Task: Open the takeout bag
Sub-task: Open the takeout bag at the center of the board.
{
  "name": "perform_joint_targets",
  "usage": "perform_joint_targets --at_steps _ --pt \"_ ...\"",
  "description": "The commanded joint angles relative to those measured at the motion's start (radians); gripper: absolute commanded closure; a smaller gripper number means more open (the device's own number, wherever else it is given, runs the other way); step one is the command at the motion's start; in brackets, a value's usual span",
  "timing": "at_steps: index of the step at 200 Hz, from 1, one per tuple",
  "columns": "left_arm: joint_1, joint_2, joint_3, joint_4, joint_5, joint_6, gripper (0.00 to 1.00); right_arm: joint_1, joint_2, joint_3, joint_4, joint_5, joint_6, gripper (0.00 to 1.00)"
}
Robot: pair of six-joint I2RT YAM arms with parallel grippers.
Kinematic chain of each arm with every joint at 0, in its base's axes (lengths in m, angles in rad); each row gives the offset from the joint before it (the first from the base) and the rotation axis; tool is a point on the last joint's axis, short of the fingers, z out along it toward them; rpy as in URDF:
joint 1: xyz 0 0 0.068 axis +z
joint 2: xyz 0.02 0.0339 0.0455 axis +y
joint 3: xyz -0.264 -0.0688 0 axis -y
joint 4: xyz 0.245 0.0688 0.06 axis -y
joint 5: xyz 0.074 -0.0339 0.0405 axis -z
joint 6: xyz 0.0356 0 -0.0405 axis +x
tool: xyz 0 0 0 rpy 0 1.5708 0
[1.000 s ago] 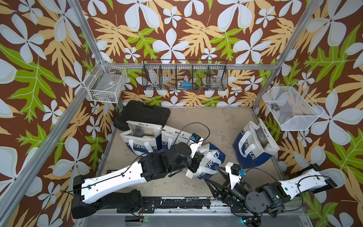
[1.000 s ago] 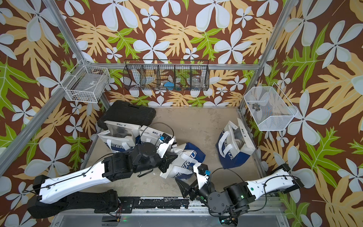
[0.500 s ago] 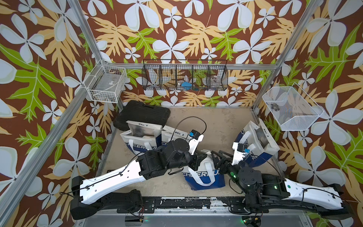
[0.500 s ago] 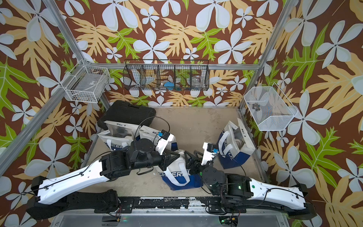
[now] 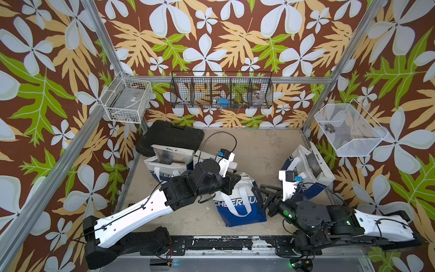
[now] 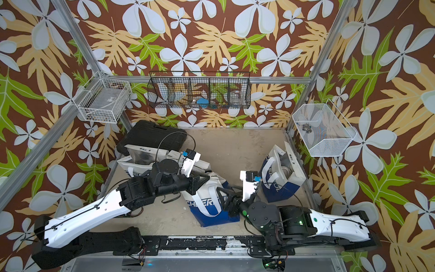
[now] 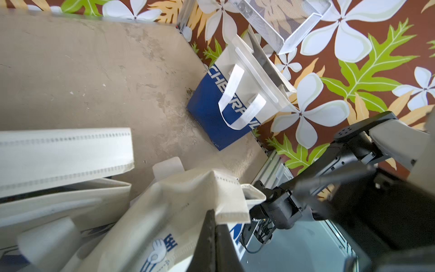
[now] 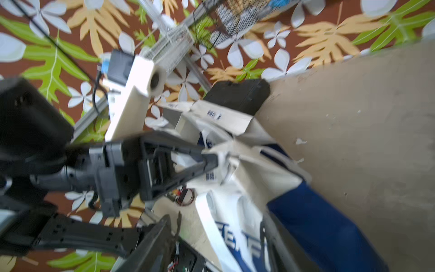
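Note:
The takeout bag point(image 5: 240, 207) point(image 6: 211, 207), blue below and white above, stands near the middle of the floor in both top views. My left gripper point(image 5: 235, 182) point(image 6: 204, 180) point(image 7: 214, 219) is shut on the bag's white top flap point(image 7: 233, 205), which is pinched flat between its black fingers. My right gripper point(image 5: 261, 196) point(image 6: 223, 195) point(image 8: 219, 240) is at the bag's right side. Its jaws stand open, with the bag's printed wall and a white handle point(image 8: 219, 230) between them. One finger point(image 8: 160, 237) is clear of the fabric. The right wrist view is blurred.
Two open bags point(image 5: 169, 162) lean by a black case point(image 5: 169, 139) at the back left. Another bag point(image 5: 306, 169) stands against the right wall. Wire baskets point(image 5: 127, 101) point(image 5: 221, 91) point(image 5: 348, 131) hang on the walls.
The crumpled bag has been pulled upright by the left gripper. The right gripper has risen a little beside the bag, and its jaws have narrowed.

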Motion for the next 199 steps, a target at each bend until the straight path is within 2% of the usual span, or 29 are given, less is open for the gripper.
perform_joint_targets --at_steps 1,15,23,41,56,91,127,162,184,199 --pt "0.004 -0.005 0.000 0.016 0.003 -0.026 1.00 0.037 0.028 -0.030 0.014 0.015 0.079 0.43" --pt "0.004 -0.005 -0.003 0.017 0.017 -0.028 1.00 0.030 0.033 -0.074 0.098 0.031 0.061 0.43" --pt "0.004 -0.005 -0.004 0.019 0.028 -0.030 1.00 -0.008 0.037 -0.079 0.108 0.025 0.054 0.43" --pt "0.004 -0.010 -0.005 0.020 0.053 -0.037 1.00 -0.170 0.033 -0.097 0.186 -0.115 0.002 0.44" --pt "0.003 -0.017 0.000 0.019 0.067 -0.042 1.00 -0.254 0.048 -0.096 0.228 -0.195 -0.029 0.45" --pt "0.004 -0.023 0.016 0.018 0.094 -0.046 1.00 -0.328 0.132 -0.058 0.251 -0.254 -0.048 0.46" --pt "0.003 -0.032 0.004 0.036 0.123 -0.043 1.00 -0.350 0.184 -0.056 0.242 -0.226 -0.022 0.48" --pt "0.000 -0.039 0.003 0.066 0.178 -0.049 1.00 -0.428 0.221 -0.056 0.258 -0.298 0.001 0.50" --pt "-0.006 -0.045 0.020 0.066 0.194 -0.043 1.00 -0.473 0.215 -0.085 0.299 -0.358 0.016 0.45" --pt "-0.010 -0.045 0.022 0.061 0.199 -0.035 1.00 -0.481 0.219 -0.078 0.319 -0.385 -0.001 0.31"
